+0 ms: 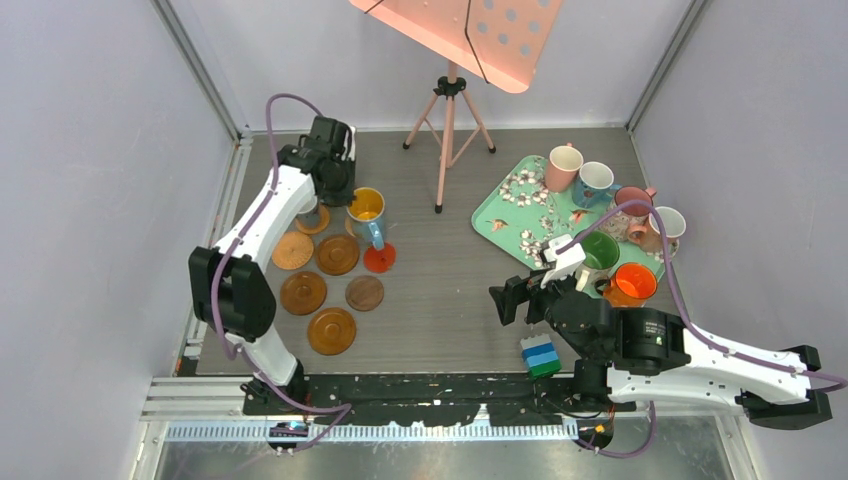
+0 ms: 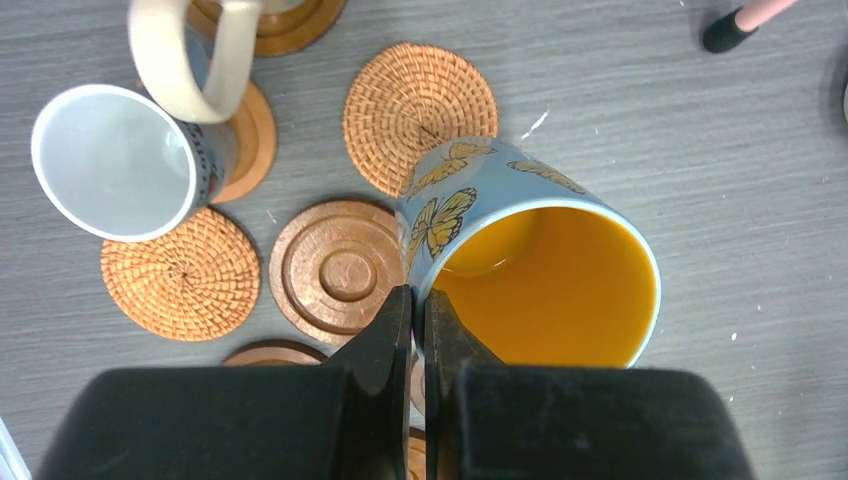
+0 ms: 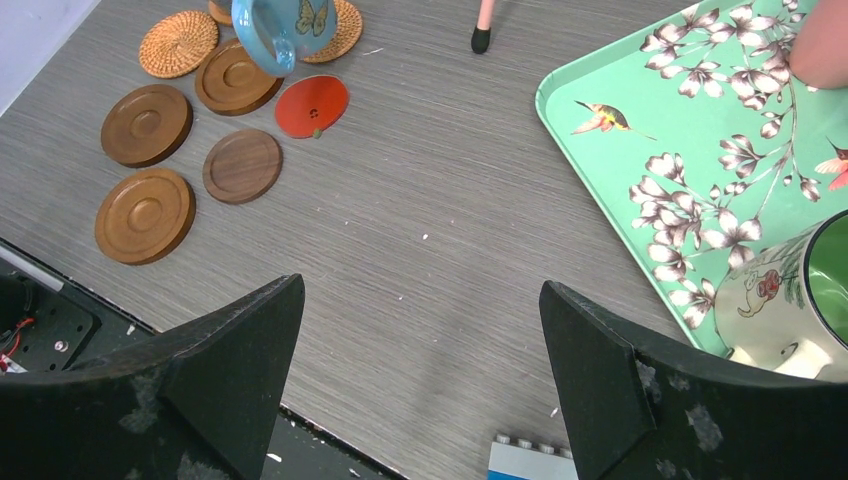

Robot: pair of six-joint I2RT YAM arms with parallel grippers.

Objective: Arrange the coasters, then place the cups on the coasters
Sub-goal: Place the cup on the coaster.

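— How far along?
— The coasters (image 1: 303, 293) are laid out on the left, and two mugs sit on them. Six more mugs (image 1: 597, 182) wait on the tray (image 1: 497, 215).
— The grippers?
— The left gripper (image 2: 418, 312) pinches the butterfly mug (image 2: 545, 280) by its rim, over the coasters. The right gripper (image 3: 420, 290) is spread wide, empty

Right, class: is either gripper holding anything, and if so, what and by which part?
The left gripper pinches the blue butterfly mug by its rim, one finger inside, one outside. The right gripper is open and holds nothing.
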